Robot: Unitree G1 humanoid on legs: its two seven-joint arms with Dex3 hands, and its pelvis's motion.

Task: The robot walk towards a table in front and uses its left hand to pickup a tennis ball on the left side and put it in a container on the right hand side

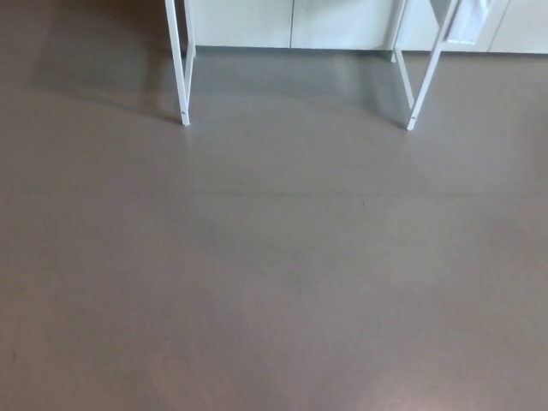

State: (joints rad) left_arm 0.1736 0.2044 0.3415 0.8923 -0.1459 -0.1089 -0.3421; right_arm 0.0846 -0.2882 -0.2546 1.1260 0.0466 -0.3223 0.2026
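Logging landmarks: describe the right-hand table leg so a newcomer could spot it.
Grey floor fills the picture, pale cabinets along its top edge. Before them, the table's white right leg slants down-left at upper right; unlike the left leg, something white hangs by its top.

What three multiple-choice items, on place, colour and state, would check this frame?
1. Where are the table legs?
A) top of the picture
B) bottom
C) centre

2. What colour are they?
A) black
B) white
C) red

3. The robot's hands are:
A) holding a ball
B) not in view
C) clasped together

Answers:
1 A, they stand along the top edge.
2 B, they are white against the grey floor.
3 B, no hand shows anywhere.
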